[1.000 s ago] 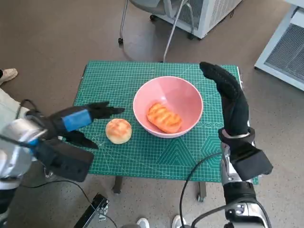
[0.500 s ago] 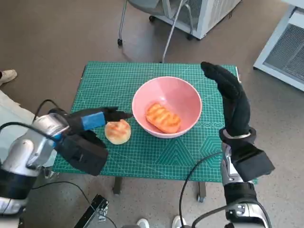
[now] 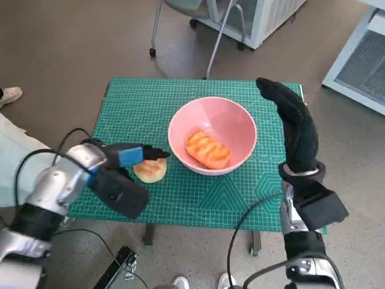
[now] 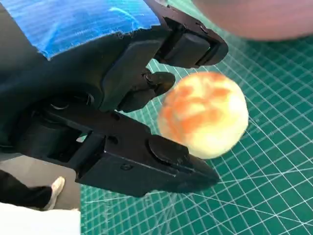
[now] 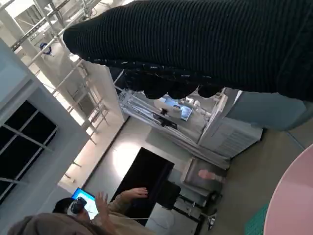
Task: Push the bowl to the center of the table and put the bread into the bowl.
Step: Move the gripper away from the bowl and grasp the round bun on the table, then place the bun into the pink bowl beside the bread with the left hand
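The pink bowl (image 3: 234, 123) stands near the middle of the green mat and holds a long grilled bread (image 3: 207, 149). A round bun (image 3: 151, 171) lies on the mat just left of the bowl. My left hand (image 3: 129, 155) reaches over the bun from the left. In the left wrist view the bun (image 4: 205, 115) sits between the hand's spread black fingers (image 4: 161, 161), and one fingertip touches it. The bowl's wall (image 4: 259, 19) shows just beyond. My right hand (image 3: 295, 129) stands flat and upright beside the bowl's right side, holding nothing.
The green cutting mat (image 3: 204, 198) covers the small table. Chair legs (image 3: 180, 30) and a white cabinet (image 3: 258, 18) stand behind it, and a white shelf (image 3: 361, 54) is at the right. A shoe (image 3: 9, 93) shows at the left. A person (image 5: 83, 205) holds up their hands.
My left hand has moved down, from beside the bun to over and around it. The bun, the bowl and my right hand have stayed where they were.
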Robot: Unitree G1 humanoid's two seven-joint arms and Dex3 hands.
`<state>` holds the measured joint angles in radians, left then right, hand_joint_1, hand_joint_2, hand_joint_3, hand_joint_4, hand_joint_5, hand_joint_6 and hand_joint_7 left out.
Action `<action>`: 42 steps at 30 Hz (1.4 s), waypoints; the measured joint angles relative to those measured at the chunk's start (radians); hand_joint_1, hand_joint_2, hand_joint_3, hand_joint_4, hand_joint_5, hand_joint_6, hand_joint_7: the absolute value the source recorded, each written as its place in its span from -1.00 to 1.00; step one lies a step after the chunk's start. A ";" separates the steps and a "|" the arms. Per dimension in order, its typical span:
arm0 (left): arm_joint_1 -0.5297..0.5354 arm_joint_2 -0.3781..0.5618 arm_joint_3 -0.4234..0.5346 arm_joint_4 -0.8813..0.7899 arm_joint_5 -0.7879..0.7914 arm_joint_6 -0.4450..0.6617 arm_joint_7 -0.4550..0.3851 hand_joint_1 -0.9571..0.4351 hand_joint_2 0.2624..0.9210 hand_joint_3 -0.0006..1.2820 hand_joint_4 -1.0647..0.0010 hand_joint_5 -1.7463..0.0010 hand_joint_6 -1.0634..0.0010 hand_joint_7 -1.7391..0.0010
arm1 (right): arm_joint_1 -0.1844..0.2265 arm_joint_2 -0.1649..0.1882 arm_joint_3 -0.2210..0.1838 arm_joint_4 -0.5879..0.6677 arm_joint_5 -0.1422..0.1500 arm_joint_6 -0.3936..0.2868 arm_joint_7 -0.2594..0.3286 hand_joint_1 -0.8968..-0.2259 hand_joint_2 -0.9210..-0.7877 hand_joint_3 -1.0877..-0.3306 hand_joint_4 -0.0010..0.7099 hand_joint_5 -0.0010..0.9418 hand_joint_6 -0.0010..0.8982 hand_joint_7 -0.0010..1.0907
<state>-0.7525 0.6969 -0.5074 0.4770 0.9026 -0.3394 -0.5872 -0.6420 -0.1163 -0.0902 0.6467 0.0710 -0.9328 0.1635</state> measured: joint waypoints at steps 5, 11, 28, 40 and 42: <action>-0.029 -0.021 -0.046 0.067 0.052 -0.014 0.074 0.50 0.97 -0.69 0.05 0.63 -0.19 0.60 | 0.001 0.000 -0.001 -0.002 0.000 0.000 -0.005 0.06 -1.00 -0.12 0.09 -0.93 -0.92 0.59; -0.062 -0.022 -0.080 0.123 0.105 -0.040 0.178 0.39 1.00 -0.69 0.08 -0.39 -0.02 -0.40 | 0.003 0.000 -0.002 -0.007 0.000 0.000 -0.006 0.06 -1.00 -0.12 0.09 -0.94 -0.91 0.59; -0.080 0.010 0.048 0.157 -0.049 -0.007 0.184 0.38 1.00 -0.87 -0.24 -0.39 -0.17 -0.34 | 0.005 0.002 -0.002 -0.004 -0.001 0.000 -0.007 0.05 -1.00 -0.11 0.09 -0.94 -0.90 0.58; -0.099 0.076 0.267 -0.135 -0.233 0.149 0.054 0.38 0.98 -0.88 -0.22 -0.39 -0.26 -0.29 | 0.005 0.002 -0.002 -0.003 0.002 0.000 -0.007 0.05 -1.00 -0.11 0.09 -0.94 -0.90 0.58; -0.098 0.077 0.295 -0.200 -0.252 0.184 0.043 0.38 0.99 -0.83 -0.10 -0.43 -0.22 -0.35 | 0.005 0.001 -0.002 -0.003 0.002 0.000 -0.007 0.05 -1.00 -0.11 0.09 -0.94 -0.90 0.58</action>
<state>-0.8504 0.7734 -0.2125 0.2767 0.6504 -0.1556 -0.5442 -0.6374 -0.1157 -0.0922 0.6436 0.0729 -0.9324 0.1567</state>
